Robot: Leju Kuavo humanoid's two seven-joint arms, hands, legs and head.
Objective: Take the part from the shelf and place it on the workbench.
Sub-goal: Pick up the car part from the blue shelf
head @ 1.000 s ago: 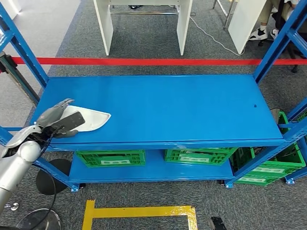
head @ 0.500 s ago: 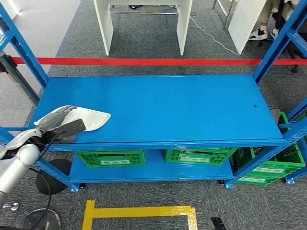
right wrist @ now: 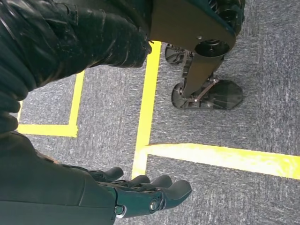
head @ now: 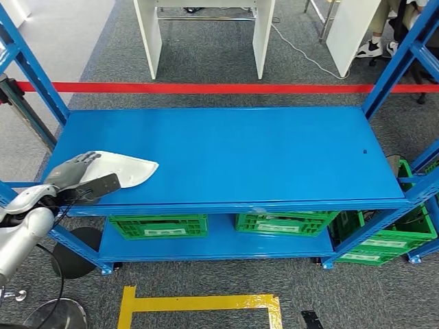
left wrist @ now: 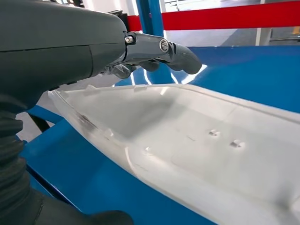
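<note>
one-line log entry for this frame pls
phase: grasping | left hand: over white part on blue shelf | right hand: hanging, open

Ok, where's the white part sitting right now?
In the head view the white part lies at the left front end of the blue shelf, with the left hand over its near end.

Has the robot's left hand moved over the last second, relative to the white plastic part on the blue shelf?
Yes. The left hand has drawn back toward the shelf's left front corner, away from the white part's pointed tip.
</note>
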